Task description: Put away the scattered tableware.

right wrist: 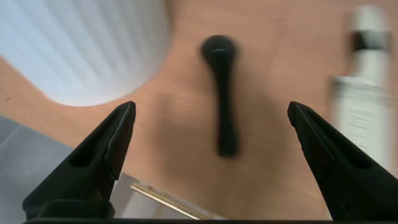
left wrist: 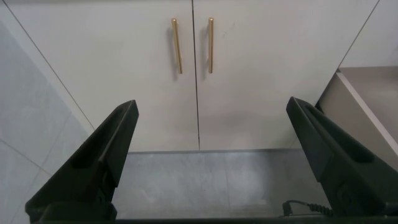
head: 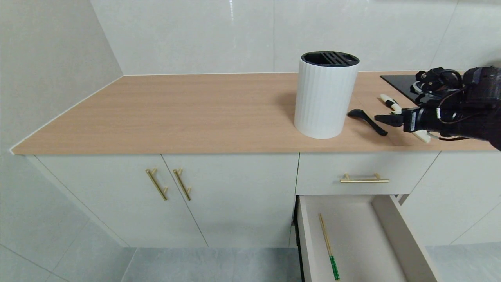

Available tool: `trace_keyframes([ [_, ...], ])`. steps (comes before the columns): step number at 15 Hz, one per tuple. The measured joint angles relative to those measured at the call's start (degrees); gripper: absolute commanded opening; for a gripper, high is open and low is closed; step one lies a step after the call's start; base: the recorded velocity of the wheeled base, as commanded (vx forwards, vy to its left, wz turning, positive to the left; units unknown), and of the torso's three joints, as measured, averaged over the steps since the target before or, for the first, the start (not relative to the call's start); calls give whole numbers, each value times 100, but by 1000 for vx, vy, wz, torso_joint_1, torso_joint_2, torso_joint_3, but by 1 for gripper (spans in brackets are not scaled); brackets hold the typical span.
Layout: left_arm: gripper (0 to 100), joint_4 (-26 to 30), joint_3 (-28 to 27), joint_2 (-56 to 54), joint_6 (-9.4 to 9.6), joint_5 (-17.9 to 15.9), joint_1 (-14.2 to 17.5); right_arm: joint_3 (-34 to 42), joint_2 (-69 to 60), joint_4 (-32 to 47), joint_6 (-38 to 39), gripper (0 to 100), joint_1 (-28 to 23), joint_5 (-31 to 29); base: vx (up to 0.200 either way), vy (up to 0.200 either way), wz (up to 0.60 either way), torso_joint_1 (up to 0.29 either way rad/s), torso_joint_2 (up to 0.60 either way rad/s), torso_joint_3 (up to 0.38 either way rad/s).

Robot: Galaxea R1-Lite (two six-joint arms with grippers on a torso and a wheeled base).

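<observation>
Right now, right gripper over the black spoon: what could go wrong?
1. The white holder stands close beside the spoon: a finger of the open right gripper may bump it.
2. A white utensil lies close on the other side and may get caught.
3. The spoon lies flat; it could slip.

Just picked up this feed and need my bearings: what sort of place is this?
Probably a kitchen: a wooden countertop over cabinets, a black cooktop set into it, and an open drawer holding chopsticks.
</observation>
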Motion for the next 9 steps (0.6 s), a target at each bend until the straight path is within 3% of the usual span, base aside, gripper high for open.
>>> trace_keyframes([
  [9,100,-2,0,0,-2,0,0,2,588,-350,7,100,195,27,0,0,0,0,0,0],
])
